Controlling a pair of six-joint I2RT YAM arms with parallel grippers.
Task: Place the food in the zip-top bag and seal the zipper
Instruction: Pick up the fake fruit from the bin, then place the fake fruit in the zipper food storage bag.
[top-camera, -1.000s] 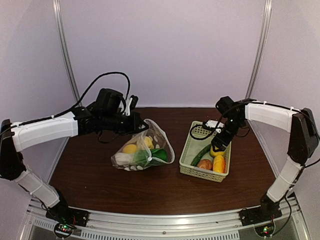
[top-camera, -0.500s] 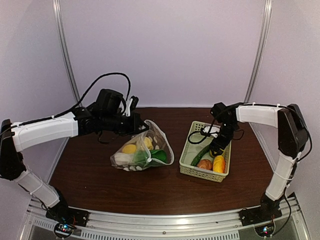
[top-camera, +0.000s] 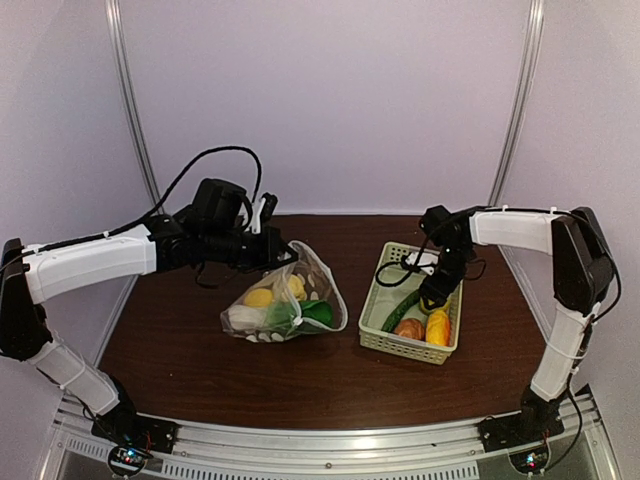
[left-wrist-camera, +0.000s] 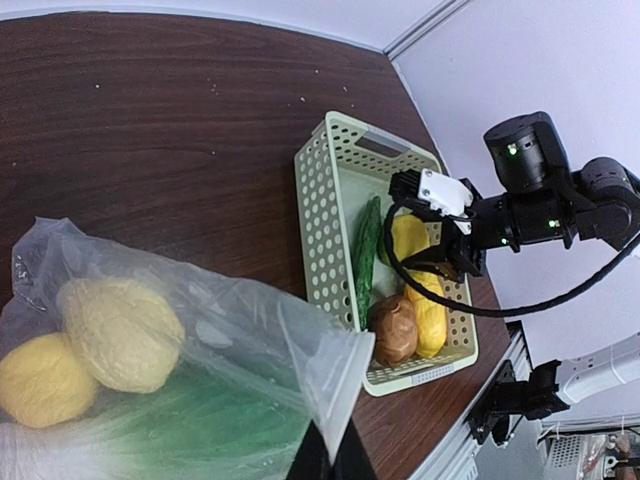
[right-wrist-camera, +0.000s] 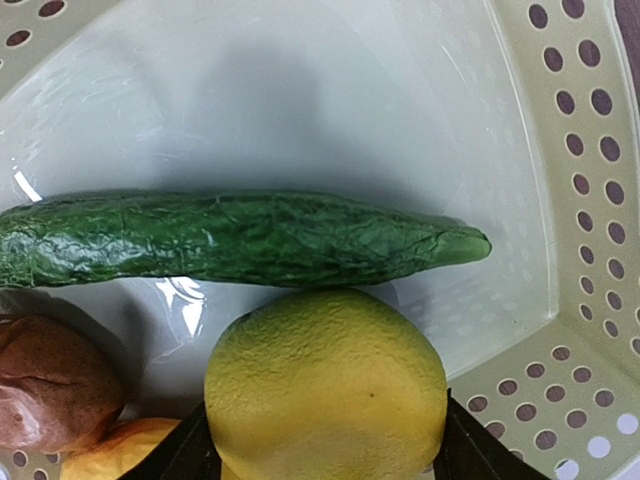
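1. Top view: the left gripper (top-camera: 276, 250) is closed on the raised mouth edge of the bag (top-camera: 325, 285). The bag lies on the table (top-camera: 200, 340), left of the basket (top-camera: 378, 290) and apart from it.
2. Inside the bag lie the bagged lemons (top-camera: 260, 297) and a leafy green (top-camera: 300, 312).
3. The right gripper (top-camera: 432, 297) reaches down into the basket. Near it are the cucumber (top-camera: 400, 310), a brown piece (top-camera: 409, 328) and an orange piece (top-camera: 438, 327). How far it is open cannot be told from here.
4. Left wrist view: the left gripper (left-wrist-camera: 325, 455) has its jaws pinched together on a folded corner of the bag (left-wrist-camera: 250, 330). The zipper strip cannot be made out.
5. The bagged lemons (left-wrist-camera: 120, 330) touch each other, above the leafy green (left-wrist-camera: 200, 430).
6. Beyond, the basket (left-wrist-camera: 320, 220) holds the cucumber (left-wrist-camera: 367, 250) along its left wall, the lemon (left-wrist-camera: 408, 235), the brown piece (left-wrist-camera: 395, 330) and the orange piece (left-wrist-camera: 430, 315). The right gripper (left-wrist-camera: 445, 265) is over the lemon.
7. Right wrist view: the right gripper (right-wrist-camera: 325, 440) has the lemon (right-wrist-camera: 325, 380) between its fingers (right-wrist-camera: 185, 455), one against each side.
8. The cucumber (right-wrist-camera: 230, 240) lies flat on the floor of the basket (right-wrist-camera: 560, 200), just beyond the lemon. The brown piece (right-wrist-camera: 50, 385) and orange piece (right-wrist-camera: 120, 455) are at lower left.
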